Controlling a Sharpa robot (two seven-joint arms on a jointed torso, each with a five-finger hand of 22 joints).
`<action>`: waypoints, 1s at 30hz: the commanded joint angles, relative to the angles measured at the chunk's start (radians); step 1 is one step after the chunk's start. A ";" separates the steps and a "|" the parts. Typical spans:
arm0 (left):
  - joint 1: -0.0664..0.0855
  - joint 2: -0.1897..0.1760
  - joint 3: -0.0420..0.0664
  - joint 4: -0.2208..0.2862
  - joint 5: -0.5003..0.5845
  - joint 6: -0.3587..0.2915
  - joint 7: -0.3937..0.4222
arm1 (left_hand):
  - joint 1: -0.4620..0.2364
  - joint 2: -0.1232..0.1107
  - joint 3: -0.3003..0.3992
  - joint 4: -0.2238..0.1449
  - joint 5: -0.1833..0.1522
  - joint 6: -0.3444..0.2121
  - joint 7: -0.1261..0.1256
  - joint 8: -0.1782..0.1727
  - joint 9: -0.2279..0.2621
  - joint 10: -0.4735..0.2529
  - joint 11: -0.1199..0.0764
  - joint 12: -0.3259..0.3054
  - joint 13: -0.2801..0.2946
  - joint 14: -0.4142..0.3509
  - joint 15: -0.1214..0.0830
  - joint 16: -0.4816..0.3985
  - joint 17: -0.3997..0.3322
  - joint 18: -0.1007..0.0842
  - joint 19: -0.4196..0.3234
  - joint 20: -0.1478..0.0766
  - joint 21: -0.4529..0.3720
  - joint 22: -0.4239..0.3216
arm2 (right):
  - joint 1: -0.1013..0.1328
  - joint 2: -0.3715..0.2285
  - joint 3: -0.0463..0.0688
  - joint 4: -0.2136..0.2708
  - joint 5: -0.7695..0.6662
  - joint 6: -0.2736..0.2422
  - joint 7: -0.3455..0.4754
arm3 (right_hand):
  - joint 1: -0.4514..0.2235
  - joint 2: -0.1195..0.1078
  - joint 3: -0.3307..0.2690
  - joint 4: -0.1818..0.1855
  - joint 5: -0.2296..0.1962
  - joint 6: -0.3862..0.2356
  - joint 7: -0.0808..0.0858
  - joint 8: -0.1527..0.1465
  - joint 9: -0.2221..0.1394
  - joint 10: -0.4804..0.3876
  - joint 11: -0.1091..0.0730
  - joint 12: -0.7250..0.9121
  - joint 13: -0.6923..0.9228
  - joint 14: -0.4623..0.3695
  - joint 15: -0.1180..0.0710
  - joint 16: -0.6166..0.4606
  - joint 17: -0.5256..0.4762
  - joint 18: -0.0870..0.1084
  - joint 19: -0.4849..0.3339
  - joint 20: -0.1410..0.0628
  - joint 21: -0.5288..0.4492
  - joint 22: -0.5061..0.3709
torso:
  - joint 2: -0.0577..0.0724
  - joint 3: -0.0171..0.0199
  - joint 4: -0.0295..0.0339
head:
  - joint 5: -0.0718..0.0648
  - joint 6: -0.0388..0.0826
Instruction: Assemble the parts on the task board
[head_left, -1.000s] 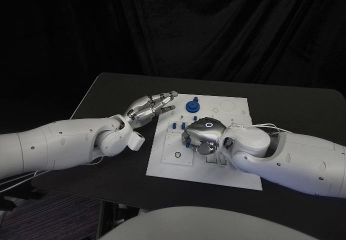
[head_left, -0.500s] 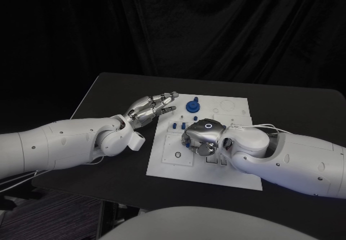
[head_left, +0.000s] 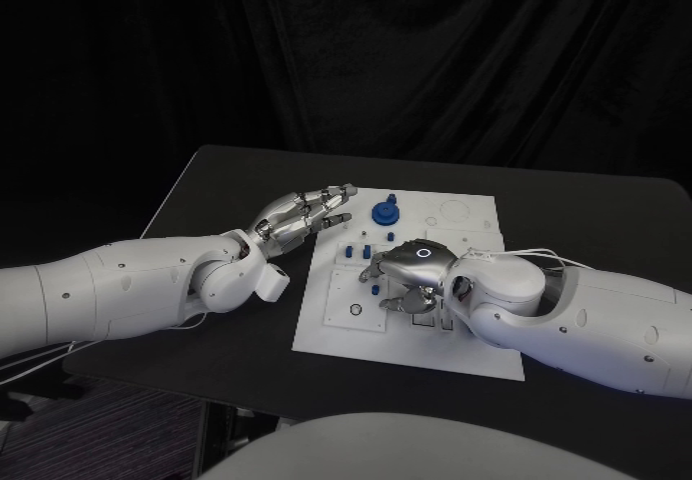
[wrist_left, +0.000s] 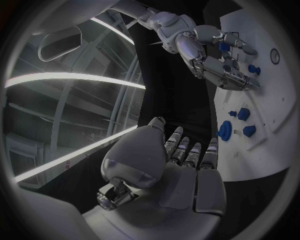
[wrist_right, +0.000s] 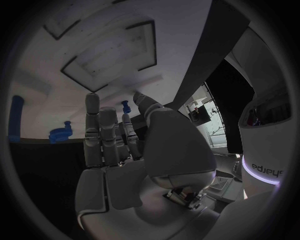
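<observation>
White rectangular task board (head_left: 476, 222) lies mid black worktop (head_left: 216, 190). Right silver hand (head_left: 408, 272) hovers palm-down over board centre, fingers (wrist_right: 100, 135) part curled, thumb apart, gripping nothing. Left silver hand (head_left: 300, 217) just off board's left edge, fingers (head_left: 335, 192) spread, empty. Round blue part (head_left: 385, 212) on board, near left hand's fingertips; small blue parts (head_left: 364, 248) beside right hand.

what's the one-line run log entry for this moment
left hand: open, hovering at task board edge | right hand: over board middle among blue parts, hold unclear | assembly unfinished
</observation>
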 joint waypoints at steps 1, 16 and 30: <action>-0.002 -0.001 0.001 0.003 0.000 0.012 0.009 | 0.009 -0.001 0.006 0.002 0.004 0.008 0.000 0.005 0.001 -0.007 0.003 -0.002 -0.001 0.000 0.004 -0.001 0.000 0.018 -0.003 0.003 -0.004 0.001 | 0.013 -0.013 0.001 0.011 0.009 -0.056 -0.004 | 0.009 -0.001 -0.008 0.002 -0.005 0.002 0.000 -0.002 -0.002 -0.015 0.002 0.002 -0.003 -0.006 -0.001 0.005 -0.002 0.010 0.002 0.003 -0.004 -0.001 | 0.000 0.0002 -0.0002 | -0.002 0.000; -0.002 -0.021 0.001 0.014 0.000 -0.010 0.017 | 0.012 -0.004 0.012 0.000 0.006 0.016 0.001 0.008 0.003 -0.005 0.004 0.001 0.000 0.000 0.003 -0.001 0.000 0.017 -0.010 0.001 -0.008 -0.011 | 0.190 -0.184 0.000 0.082 0.323 -0.012 0.002 | 0.031 0.039 -0.024 0.027 0.041 0.075 0.032 0.019 -0.012 0.045 -0.007 0.069 -0.013 0.074 0.004 0.074 0.084 0.003 0.068 0.004 0.037 0.027 | 0.000 0.0002 0.0003 | -0.055 0.000; -0.005 -0.020 0.001 0.006 0.000 -0.049 0.102 | -0.021 -0.038 -0.022 0.021 -0.021 -0.316 -0.177 -0.041 -0.038 -0.041 -0.014 -0.030 -0.007 -0.011 -0.044 -0.007 -0.005 -0.006 -0.041 -0.087 -0.021 -0.072 | 0.157 -0.257 0.000 0.029 0.354 0.023 0.008 | -0.009 0.041 -0.059 0.079 -0.006 0.113 0.037 0.018 -0.032 0.080 -0.007 0.054 -0.060 0.111 0.005 0.096 0.110 -0.005 0.113 0.005 0.074 0.049 | 0.000 -0.0017 -0.0018 | -0.057 0.000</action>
